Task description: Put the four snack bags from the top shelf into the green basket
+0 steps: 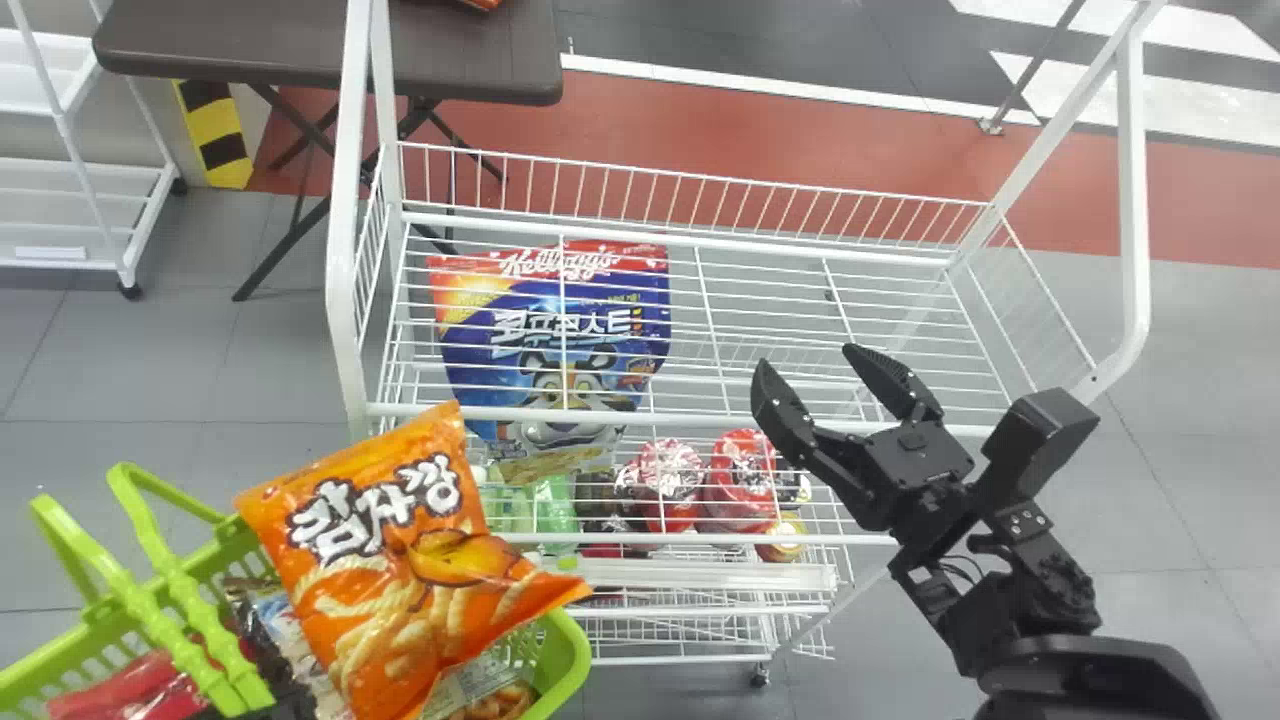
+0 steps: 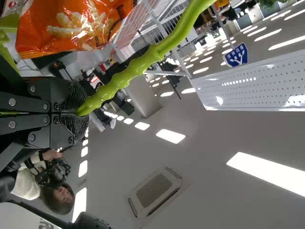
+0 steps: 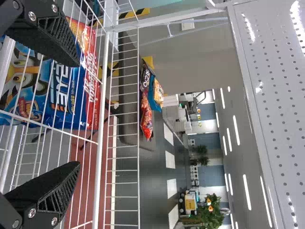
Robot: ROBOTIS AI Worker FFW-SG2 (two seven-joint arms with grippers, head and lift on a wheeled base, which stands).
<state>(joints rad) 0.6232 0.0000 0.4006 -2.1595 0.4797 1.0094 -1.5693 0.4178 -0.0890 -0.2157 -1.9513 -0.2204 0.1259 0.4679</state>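
The green basket (image 1: 575,655) is at the head view's lower left, with several packets inside. An orange snack bag (image 1: 385,560) lies tilted on top of them, rising above the rim; the left wrist view also has the orange bag (image 2: 76,24). Beside the basket's handles, my left gripper (image 1: 285,703) is partly hidden; in its wrist view the left gripper (image 2: 78,112) is shut on a green handle (image 2: 138,67). My right gripper (image 1: 800,375) stands open and empty over the right part of the top wire shelf (image 1: 740,415); the right wrist view has the right gripper (image 3: 74,114) too.
Behind the rack's wires is a large blue and red bag (image 1: 560,340). Red packages (image 1: 740,480) and green bottles (image 1: 555,510) stand lower down. White posts (image 1: 1130,200) rise at the rack's ends. A brown table (image 1: 330,50) stands behind, with bags (image 3: 147,105) on it.
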